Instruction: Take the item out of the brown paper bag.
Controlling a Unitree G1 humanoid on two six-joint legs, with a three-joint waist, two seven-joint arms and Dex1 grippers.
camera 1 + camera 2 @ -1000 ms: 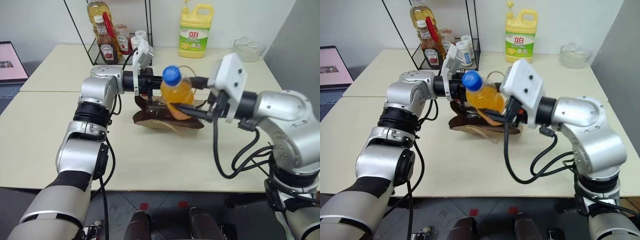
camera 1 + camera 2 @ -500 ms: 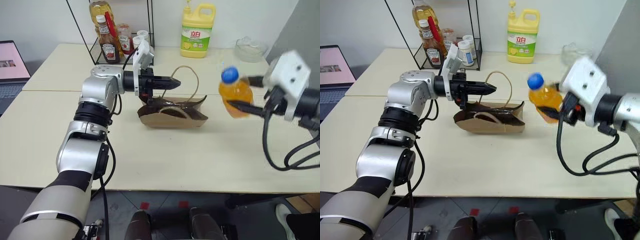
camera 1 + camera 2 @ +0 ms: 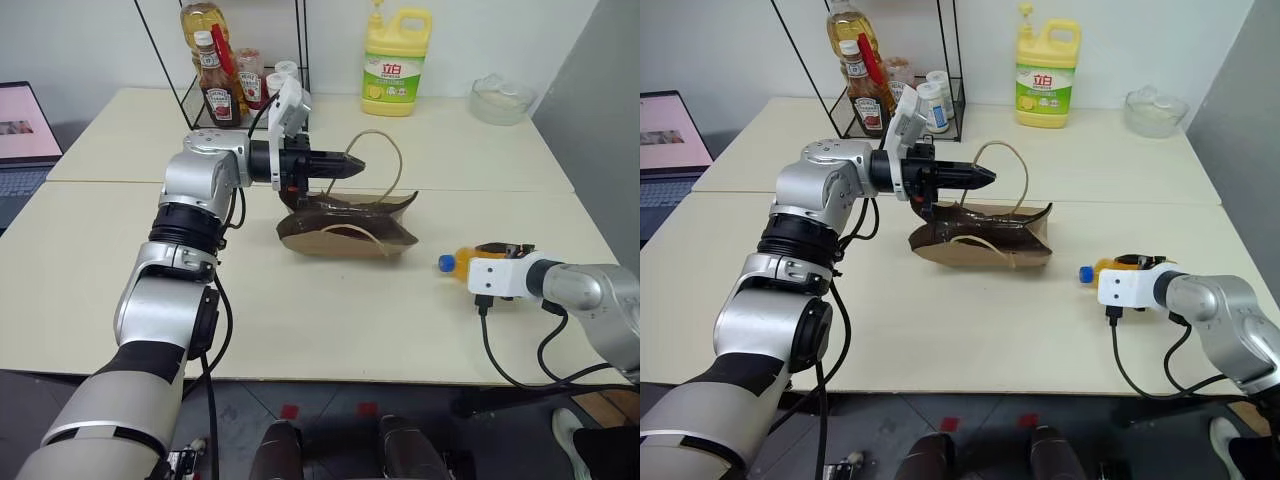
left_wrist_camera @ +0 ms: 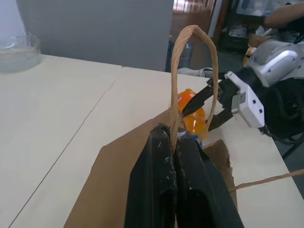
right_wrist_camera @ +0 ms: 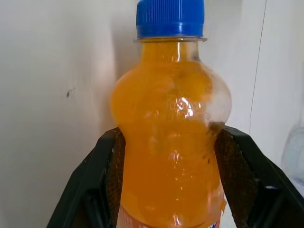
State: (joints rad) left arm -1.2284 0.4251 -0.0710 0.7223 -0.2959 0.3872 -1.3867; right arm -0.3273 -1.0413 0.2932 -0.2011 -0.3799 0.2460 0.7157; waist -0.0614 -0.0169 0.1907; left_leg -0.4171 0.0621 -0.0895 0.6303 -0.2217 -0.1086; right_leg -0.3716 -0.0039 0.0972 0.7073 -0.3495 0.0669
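The bottle is clear glossy plastic with a ridged blue cap. The bag is matt brown paper. The table is smooth and matt.

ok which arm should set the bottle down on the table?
Right. The right gripper already grips the bottle, low over the table beside the brown paper bag. The left gripper is shut on the bag's handle.

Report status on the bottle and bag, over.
Left gripper shut on brown paper bag handle. Right gripper holding bottle, out of bag, low at table. Nothing in the way.
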